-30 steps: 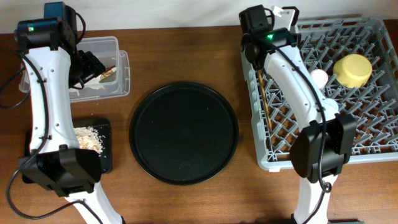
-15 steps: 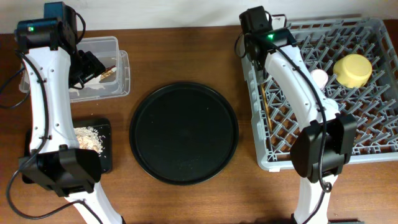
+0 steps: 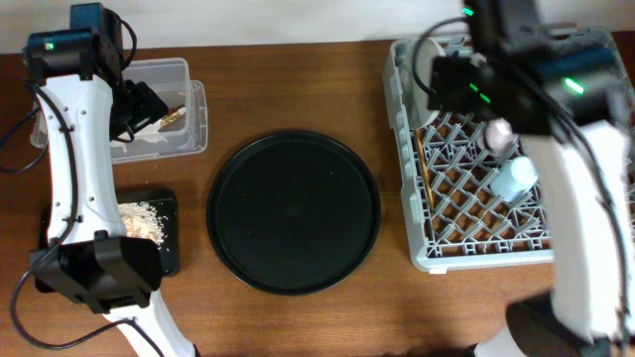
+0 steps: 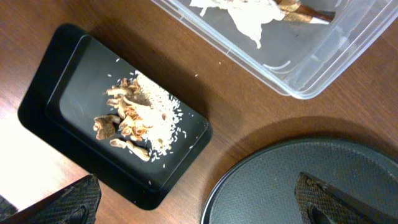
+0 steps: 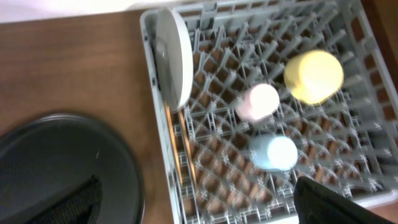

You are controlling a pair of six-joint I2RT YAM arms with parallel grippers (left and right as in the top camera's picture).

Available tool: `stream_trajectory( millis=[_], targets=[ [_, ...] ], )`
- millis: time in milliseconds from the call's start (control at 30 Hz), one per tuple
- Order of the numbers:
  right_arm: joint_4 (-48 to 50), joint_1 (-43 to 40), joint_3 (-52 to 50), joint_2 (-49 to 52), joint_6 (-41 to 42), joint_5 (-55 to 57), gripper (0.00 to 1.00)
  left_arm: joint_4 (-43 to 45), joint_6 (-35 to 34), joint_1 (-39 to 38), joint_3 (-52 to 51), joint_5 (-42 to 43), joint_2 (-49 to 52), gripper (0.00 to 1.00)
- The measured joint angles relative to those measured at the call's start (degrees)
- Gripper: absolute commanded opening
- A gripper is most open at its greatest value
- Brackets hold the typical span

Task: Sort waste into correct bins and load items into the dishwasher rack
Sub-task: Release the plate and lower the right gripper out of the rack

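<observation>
My left gripper (image 4: 202,210) is open above the table, over the gap between the shallow black tray (image 4: 62,93) and the round tray. The tray holds crumbly food bits (image 4: 134,118); the clear tub (image 4: 323,56) holds wrapper scraps (image 4: 249,12). My right gripper (image 5: 205,208) is open and empty, high above the dishwasher rack (image 5: 249,25). In the rack are an upright grey plate (image 5: 173,56), a yellow bowl (image 5: 314,76), a pink cup (image 5: 258,101), a blue cup (image 5: 272,152) and chopsticks (image 5: 180,155). In the overhead view my right arm hides the bowl.
A large round black tray (image 3: 294,211) lies between the bins and the rack (image 3: 476,248). The clear tub (image 3: 189,119) sits at the back left, the black tray (image 3: 169,203) in front of it. The raised right arm covers the rack's right side.
The right gripper has opened and its arm has lifted from the rack's back left corner, now large in the overhead view. The left arm has not moved.
</observation>
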Motion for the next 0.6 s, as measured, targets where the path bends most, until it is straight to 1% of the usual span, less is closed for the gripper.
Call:
stream_trajectory(
  millis=[67, 133, 200, 267, 400, 500, 600],
  targets=[
    [-4.2, 0.0, 0.1, -3.6, 0.7, -1.0, 0.99, 0.0, 0.0, 0.0, 0.0, 0.0, 0.0, 0.99],
    [-4.5, 0.2, -2.1, -7.6, 0.6, -3.2, 0.99, -0.1, 0.0, 0.0, 0.0, 0.0, 0.0, 0.99],
    [-4.7, 1.4, -7.6, -10.9, 0.6, -4.0, 0.98, 0.0, 0.0, 0.0, 0.0, 0.0, 0.0, 0.99],
    [-4.7, 3.7, -15.2, -15.5, 0.7, -4.8, 0.99, 0.0, 0.0, 0.0, 0.0, 0.0, 0.0, 0.99],
    [-4.7, 6.2, -25.4, -23.3, 2.8, -6.4, 0.98, 0.0, 0.0, 0.0, 0.0, 0.0, 0.0, 0.99],
    [-4.7, 6.3, -28.2, -27.9, 3.8, -8.8, 0.98, 0.0, 0.0, 0.0, 0.0, 0.0, 0.0, 0.99],
    [-4.7, 6.3, -28.4, -30.0, 4.1, -10.9, 0.98, 0.0, 0.0, 0.0, 0.0, 0.0, 0.0, 0.99]
  ],
)
